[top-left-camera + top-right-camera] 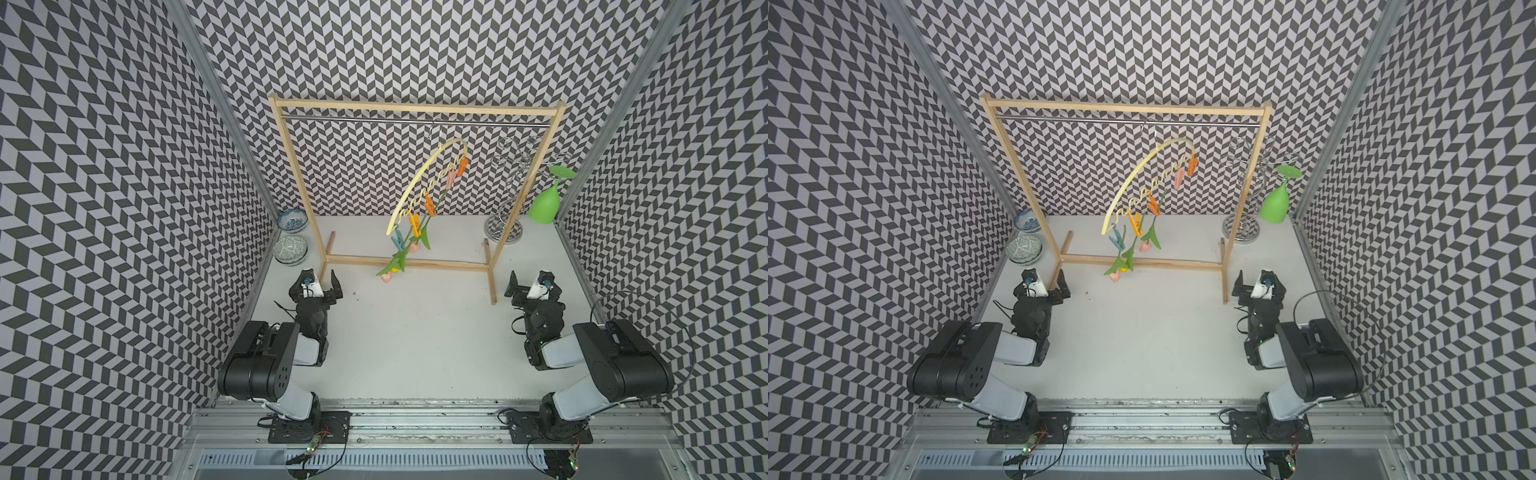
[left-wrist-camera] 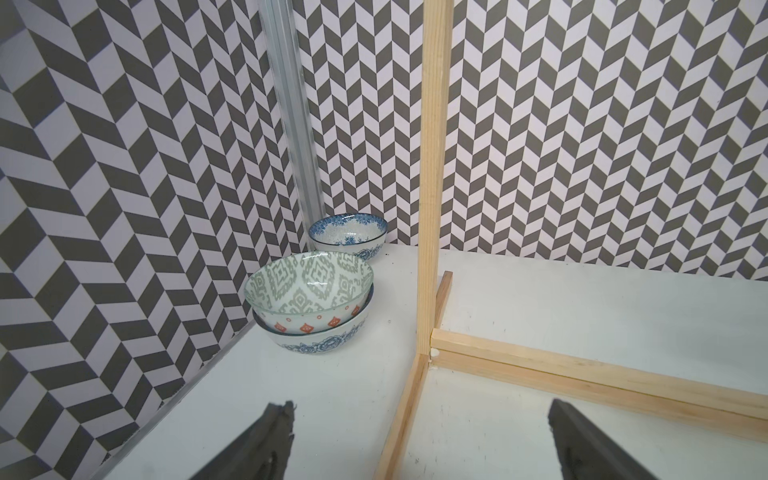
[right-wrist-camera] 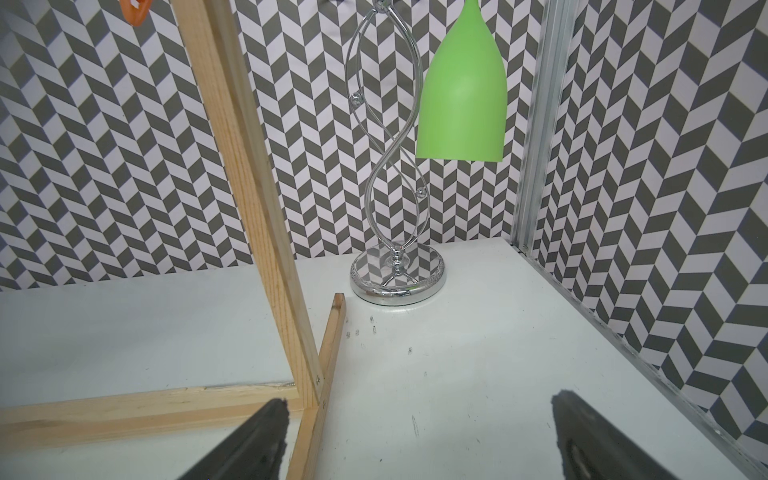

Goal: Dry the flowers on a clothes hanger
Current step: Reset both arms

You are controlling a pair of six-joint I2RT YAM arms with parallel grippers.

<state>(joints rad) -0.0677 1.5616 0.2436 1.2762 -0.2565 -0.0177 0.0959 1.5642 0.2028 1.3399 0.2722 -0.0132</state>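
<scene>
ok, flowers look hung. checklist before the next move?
1. Three flowers hang head-down from the clothes hanger: ok.
2. Hanger's hook sits over the rack rail: ok.
3. Left end effector open, empty: ok.
4. Right end effector open, empty: ok.
5. Left end effector clear of the rack foot below it: ok.
6. Clothespins gripping the stems firmly: cannot tell.
</scene>
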